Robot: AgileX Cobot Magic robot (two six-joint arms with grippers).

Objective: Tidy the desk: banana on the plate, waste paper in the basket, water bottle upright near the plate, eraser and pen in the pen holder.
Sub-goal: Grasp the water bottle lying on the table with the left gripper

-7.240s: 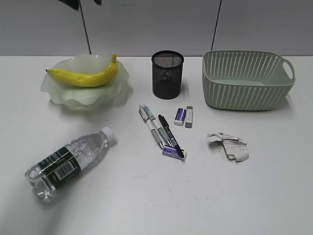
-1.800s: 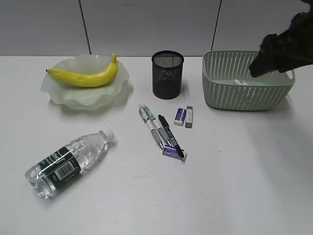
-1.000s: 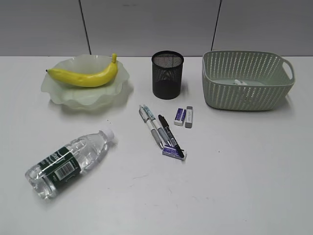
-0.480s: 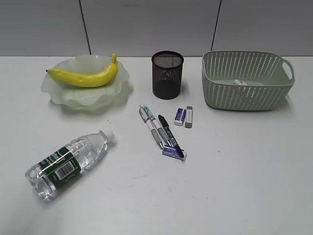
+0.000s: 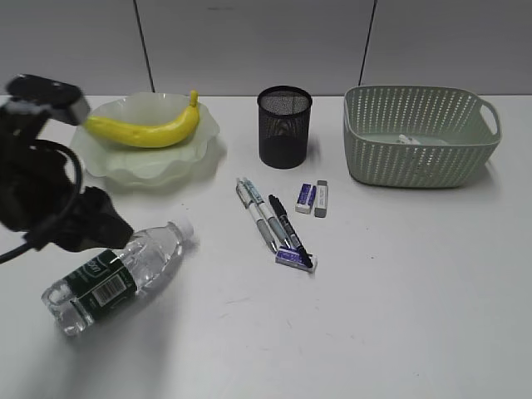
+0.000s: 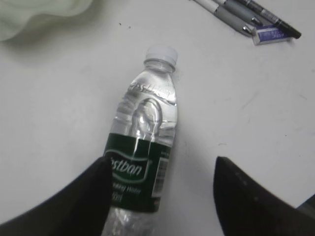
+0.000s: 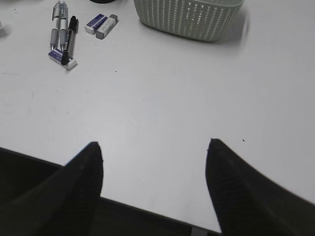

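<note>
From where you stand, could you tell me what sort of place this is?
Probably an office desk set up for tidying: pens and erasers lie beside a mesh pen holder, with grey partition panels behind.

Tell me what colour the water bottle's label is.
Dark green with white lettering on the water bottle, clearest in the left wrist view.

Yellow banana (image 5: 150,129), dark green-labelled water bottle (image 5: 116,274), black mesh pen holder (image 5: 284,126).
</note>
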